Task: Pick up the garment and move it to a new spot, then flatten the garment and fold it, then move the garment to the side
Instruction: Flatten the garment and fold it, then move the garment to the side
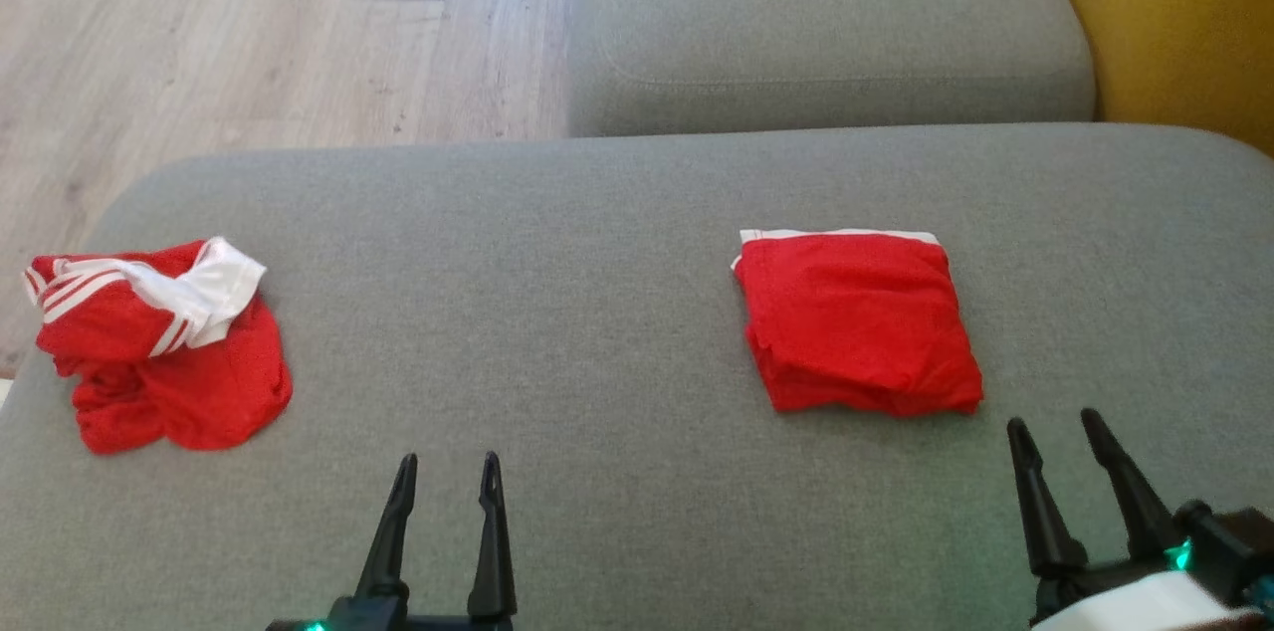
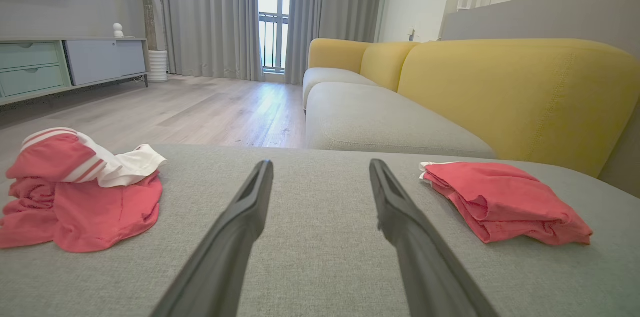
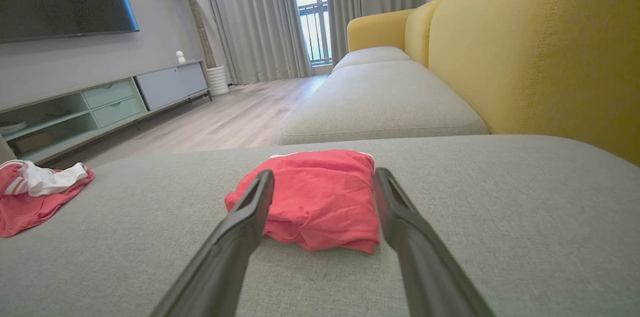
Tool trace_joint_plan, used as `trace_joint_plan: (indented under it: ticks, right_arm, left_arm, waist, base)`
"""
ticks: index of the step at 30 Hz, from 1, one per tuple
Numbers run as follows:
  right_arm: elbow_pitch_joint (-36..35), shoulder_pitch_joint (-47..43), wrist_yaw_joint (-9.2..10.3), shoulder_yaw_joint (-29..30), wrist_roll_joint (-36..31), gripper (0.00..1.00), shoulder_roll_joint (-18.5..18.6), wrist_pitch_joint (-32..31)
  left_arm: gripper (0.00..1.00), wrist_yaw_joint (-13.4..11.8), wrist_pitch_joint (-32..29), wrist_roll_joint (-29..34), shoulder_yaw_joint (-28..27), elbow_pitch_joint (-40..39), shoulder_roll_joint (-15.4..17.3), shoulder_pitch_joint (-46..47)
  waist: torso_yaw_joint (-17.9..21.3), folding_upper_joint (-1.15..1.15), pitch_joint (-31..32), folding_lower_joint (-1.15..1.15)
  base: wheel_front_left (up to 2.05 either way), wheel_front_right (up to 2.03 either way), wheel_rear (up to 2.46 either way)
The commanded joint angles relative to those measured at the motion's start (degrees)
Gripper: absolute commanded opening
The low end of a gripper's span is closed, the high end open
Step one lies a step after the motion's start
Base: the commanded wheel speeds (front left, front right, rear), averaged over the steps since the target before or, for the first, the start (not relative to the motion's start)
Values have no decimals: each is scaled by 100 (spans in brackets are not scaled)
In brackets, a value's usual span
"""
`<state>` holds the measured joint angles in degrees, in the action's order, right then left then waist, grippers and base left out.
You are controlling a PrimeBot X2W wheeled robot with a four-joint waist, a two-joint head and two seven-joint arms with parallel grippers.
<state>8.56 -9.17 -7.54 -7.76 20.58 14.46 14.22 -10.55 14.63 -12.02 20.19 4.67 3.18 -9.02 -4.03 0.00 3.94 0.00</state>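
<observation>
Head view: crumpled red-and-white garment (image 1: 159, 352) lying on grey seat cushion (image 1: 597, 243), well left of left gripper (image 1: 448, 460), slightly ahead. Both grippers standing spread, empty. Right gripper (image 1: 1053, 422) sitting far right of left gripper, near folded red garment (image 1: 856, 322). You're likely reaching with left gripper: nearer.

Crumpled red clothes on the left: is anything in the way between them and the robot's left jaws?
No, nothing visible. Just bare grey cushion lies between the left gripper, jaws open, and the crumpled red garment. The folded red garment sits far off to the right.
</observation>
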Motion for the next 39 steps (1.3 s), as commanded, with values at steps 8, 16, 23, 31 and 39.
trace_joint_plan:
  ticks: [8,16,23,31,39]
  right_arm:
    - [-134,-38,5,-45,-22,100,-68,77]
    - [-120,-51,5,-74,-57,100,-96,77]
    - [-88,-56,5,-75,-50,100,-102,77]
    - [-82,-86,5,-40,-36,100,-129,77]
    - [179,62,5,-115,123,100,-49,77]
  left_arm:
    - [100,112,37,145,-298,-142,-19,65]
    - [100,149,37,181,-335,-104,-23,51]
    - [100,156,37,186,-328,-65,-26,42]
    - [100,190,37,167,-290,11,-28,71]
    - [100,186,37,147,-216,-2,-29,138]
  waist:
    - [3,0,122,0]
    - [46,0,110,0]
    - [58,0,140,0]
    - [4,0,166,0]
    - [-65,0,-5,0]
  base:
    - [0,0,0]
    - [0,0,0]
    - [0,0,0]
    - [0,0,0]
    - [0,0,0]
